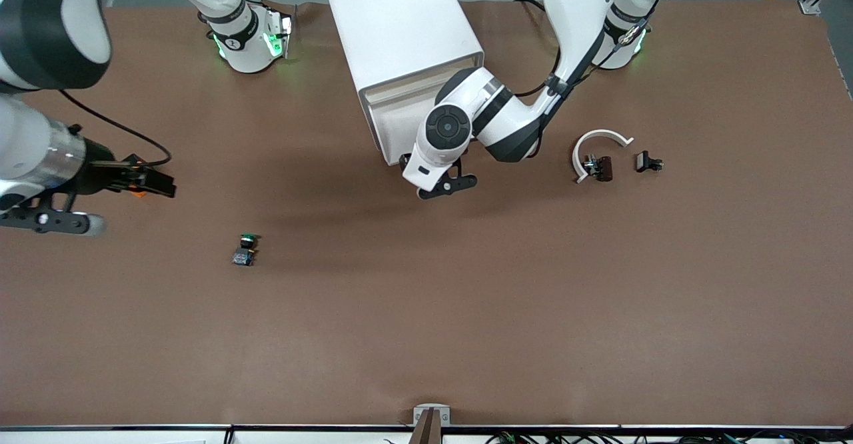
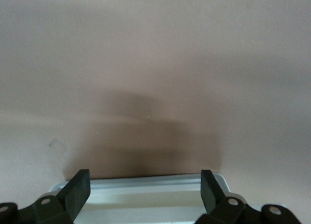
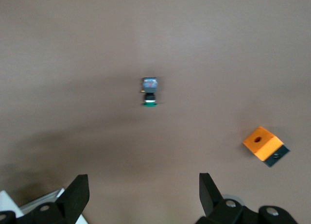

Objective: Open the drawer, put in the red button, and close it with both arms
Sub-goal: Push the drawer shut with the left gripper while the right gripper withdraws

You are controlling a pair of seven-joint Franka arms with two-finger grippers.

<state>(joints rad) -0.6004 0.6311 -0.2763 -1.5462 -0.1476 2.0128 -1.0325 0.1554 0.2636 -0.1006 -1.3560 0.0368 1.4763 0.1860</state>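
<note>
the left arm (image 1: pixel 573 24) reaches down to the front of the white cabinet (image 1: pixel 400 37). the left jaws hang low just in front of it, over the brown bench (image 1: pixel 426 311). they are released, with a wide gap between the two black fingers (image 2: pixel 77 190). in the left wrist view, the white edge of the drawer (image 2: pixel 146 187) lies across this gap, close to the jaws. we cannot tell how much the drawer is pulled out.

the right arm (image 1: pixel 40 144) is over its own end of the bench. the right jaws are up in the air there, also released and holding nothing. an orange block (image 3: pixel 265 145) lies on the bench close under the right jaws. a small switch with a green cap (image 1: pixel 246 249) lies on its side, well apart from these jaws and from the block.

we cannot find the red button with certainty. a white curved piece (image 1: pixel 595 143) lies toward the left arm's end, well apart from the left jaws. a small dark piece (image 1: pixel 602 167) touches it, but its colour is too dark to name. a small black piece (image 1: pixel 646 162) lies just beside them.
</note>
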